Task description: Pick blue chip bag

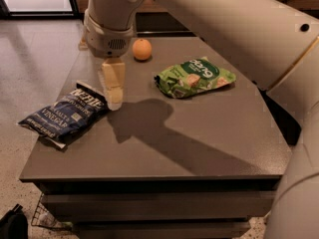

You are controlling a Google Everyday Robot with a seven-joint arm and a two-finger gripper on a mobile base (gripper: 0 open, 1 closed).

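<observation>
The blue chip bag (64, 116) lies flat near the left edge of the grey table (199, 133), its white lettering facing up. My gripper (114, 101) hangs down from the large cream wrist. It is well above the table, right beside the bag's upper right corner. It holds nothing that I can see. The thick arm crosses the top and right of the view.
A green snack bag (194, 77) lies right of centre on the table. An orange (142, 49) sits near the far edge, behind the gripper. The arm's shadow falls across the middle of the table. Dark objects lie on the floor at the lower left.
</observation>
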